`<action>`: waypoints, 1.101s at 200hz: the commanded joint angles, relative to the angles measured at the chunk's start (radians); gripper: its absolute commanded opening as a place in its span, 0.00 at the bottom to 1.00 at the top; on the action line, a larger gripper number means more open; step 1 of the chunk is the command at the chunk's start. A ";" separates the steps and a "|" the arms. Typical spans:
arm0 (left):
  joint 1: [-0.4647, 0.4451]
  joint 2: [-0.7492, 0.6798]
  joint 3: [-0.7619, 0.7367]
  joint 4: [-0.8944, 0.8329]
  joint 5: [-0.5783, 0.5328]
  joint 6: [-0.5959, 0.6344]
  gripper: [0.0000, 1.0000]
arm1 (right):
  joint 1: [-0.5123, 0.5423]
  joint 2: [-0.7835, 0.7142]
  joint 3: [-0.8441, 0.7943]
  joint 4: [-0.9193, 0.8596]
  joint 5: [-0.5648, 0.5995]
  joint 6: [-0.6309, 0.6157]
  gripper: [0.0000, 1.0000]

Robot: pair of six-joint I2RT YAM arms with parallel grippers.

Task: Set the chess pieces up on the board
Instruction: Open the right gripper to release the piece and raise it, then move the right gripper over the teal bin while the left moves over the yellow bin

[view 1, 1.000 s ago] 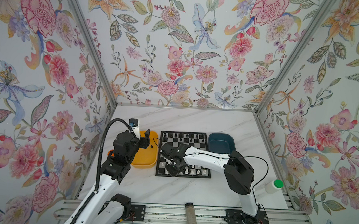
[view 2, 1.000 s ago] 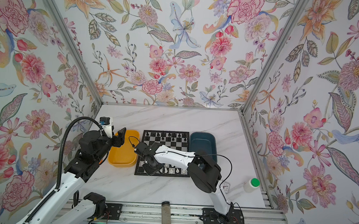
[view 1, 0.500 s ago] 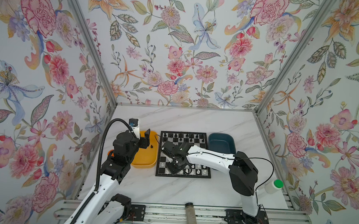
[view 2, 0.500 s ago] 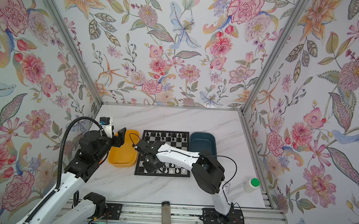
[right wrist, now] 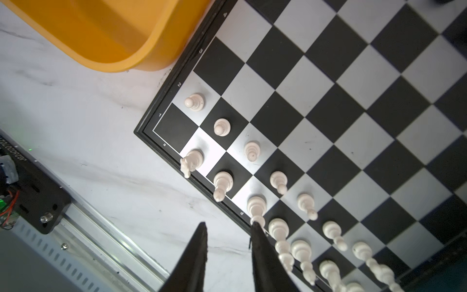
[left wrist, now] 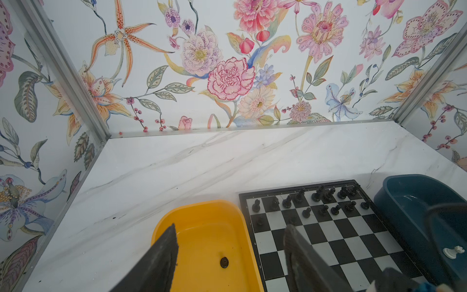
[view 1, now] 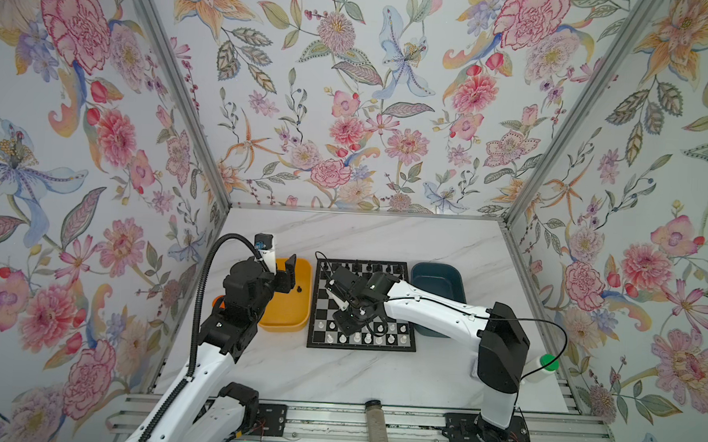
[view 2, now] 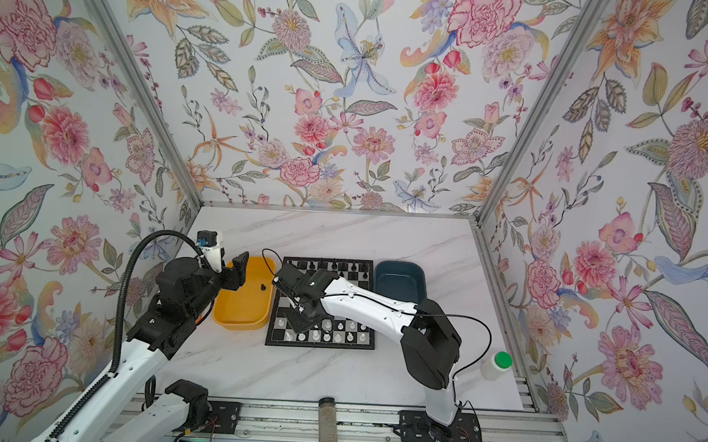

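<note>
Pinching nothing with the right fingers [right wrist: 265, 260]: parted a little, one tip just beside a tall white piece [right wrist: 256, 206] in the near row of the board [view 1: 362, 347]. Lifted slightly above the board since a second ago, with the elbow swung outward; reads as a release just finished. Leaves the corner square [right wrist: 174, 129] next to the white knight [right wrist: 192, 159] bare; likely needs the white piece [left wrist: 453, 251] lying in the blue tray [left wrist: 409, 199]. Spread wide and empty at the left fingers [left wrist: 156, 265], unmoved above the yellow tray [left wrist: 202, 227] with one black piece [left wrist: 224, 262].
</note>
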 commanded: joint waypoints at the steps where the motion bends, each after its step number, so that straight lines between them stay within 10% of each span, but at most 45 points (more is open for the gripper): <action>1: -0.009 0.023 0.004 -0.024 -0.044 0.008 0.68 | -0.036 -0.082 -0.014 -0.039 0.044 0.000 0.32; 104: -0.004 0.270 0.145 -0.221 -0.172 0.039 0.68 | -0.330 -0.430 -0.232 0.118 0.212 -0.043 0.35; 220: 0.086 0.572 0.233 -0.304 -0.025 0.037 0.61 | -0.679 -0.642 -0.621 0.541 -0.177 0.005 0.37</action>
